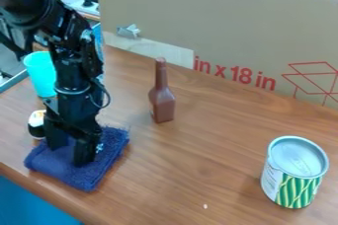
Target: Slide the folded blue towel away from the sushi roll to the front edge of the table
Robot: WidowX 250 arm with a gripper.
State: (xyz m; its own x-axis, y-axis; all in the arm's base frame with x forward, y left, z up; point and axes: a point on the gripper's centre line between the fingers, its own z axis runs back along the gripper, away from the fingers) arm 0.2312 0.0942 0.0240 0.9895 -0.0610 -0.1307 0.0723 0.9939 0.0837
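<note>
Plainly, one claw (70,150), spread wide, is at one blue cloth (99,162), near one brown bottle (161,101).

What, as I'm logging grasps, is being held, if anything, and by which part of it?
Nothing seems held: the black metal-and-plastic hand is open over the dark-blue, squarish fabric cloth, its fingers apart.

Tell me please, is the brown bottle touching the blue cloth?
Apart. The camera view shows a strip of wooden table between the brown bottle and the blue cloth.
</note>
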